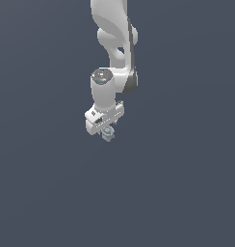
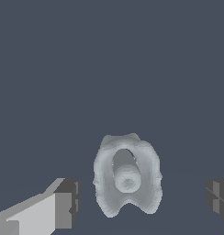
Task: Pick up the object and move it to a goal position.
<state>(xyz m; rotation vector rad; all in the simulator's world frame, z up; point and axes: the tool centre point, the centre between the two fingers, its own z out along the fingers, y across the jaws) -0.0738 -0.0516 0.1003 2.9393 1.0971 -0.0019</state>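
Note:
The object (image 1: 108,134) is a tiny pale blue-grey knobbly lump, just below the white gripper block in the exterior view. In the wrist view it (image 2: 127,180) is a rounded lump with a hollow and a small knob in its middle. My gripper (image 1: 105,130) is right over it, pointing down. In the wrist view the gripper (image 2: 141,202) is open, its two dark-tipped fingers (image 2: 64,204) standing wide apart, one on each side of the object. Neither finger touches it.
A plain dark blue-grey floor (image 1: 187,193) fills both views. The white arm (image 1: 113,43) rises out of the exterior view's upper edge. No other object shows.

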